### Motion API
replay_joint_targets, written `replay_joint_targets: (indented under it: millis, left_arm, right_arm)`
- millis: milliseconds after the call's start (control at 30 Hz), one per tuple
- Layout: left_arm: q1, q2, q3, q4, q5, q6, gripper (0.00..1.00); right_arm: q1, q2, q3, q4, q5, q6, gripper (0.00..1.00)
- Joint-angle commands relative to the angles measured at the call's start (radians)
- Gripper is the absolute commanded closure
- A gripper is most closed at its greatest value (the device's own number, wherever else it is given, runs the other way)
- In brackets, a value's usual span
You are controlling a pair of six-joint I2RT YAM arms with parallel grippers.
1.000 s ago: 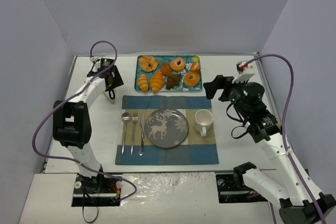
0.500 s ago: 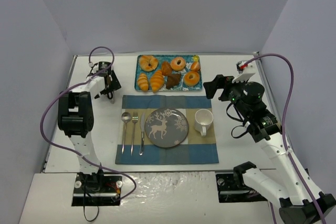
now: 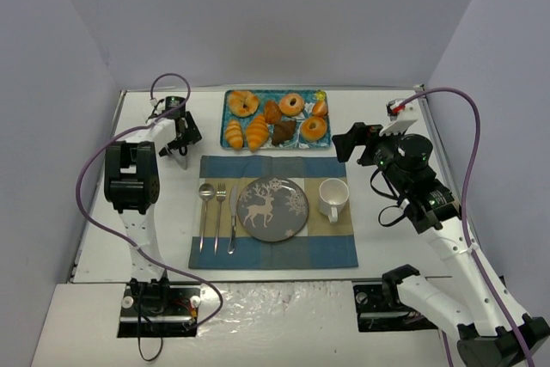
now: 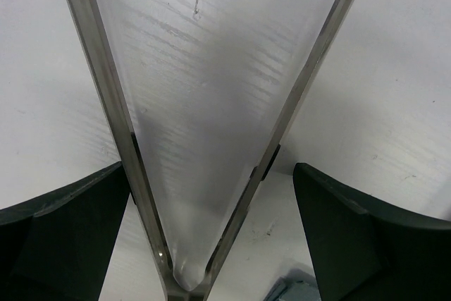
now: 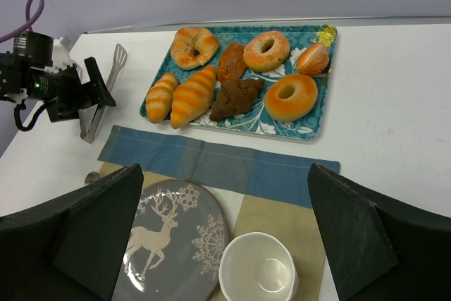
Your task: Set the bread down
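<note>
At far left the left gripper hangs low over the tongs, jaws apart on either side of the two blades, gripping nothing. The tongs' long axis runs between the jaws. The bread lies to their right, on the tray at the counter's far side. The right gripper, jaws wide and empty, sits on the near side of the tray.

The tongs lie right under my left claw, between its spread fingers, so there is no room lower there. The bread tray stands close on its right. My right claw has open air ahead, above the cup and plate.
</note>
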Motion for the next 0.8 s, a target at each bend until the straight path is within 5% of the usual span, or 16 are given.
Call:
replay_joint_targets:
  millis: [0, 767]
  left_arm:
    - [0.018, -0.011, 0.082, -0.025, -0.018, -0.015, 0.05]
    - [0.059, 0.069, 0.172, -0.092, 0.014, -0.005, 0.05]
  right_arm:
    - [0.006, -0.010, 0.017, 0.071, -0.002, -0.016, 0.00]
    - [0.008, -0.001, 0.024, 0.067, -0.001, -0.019, 0.00]
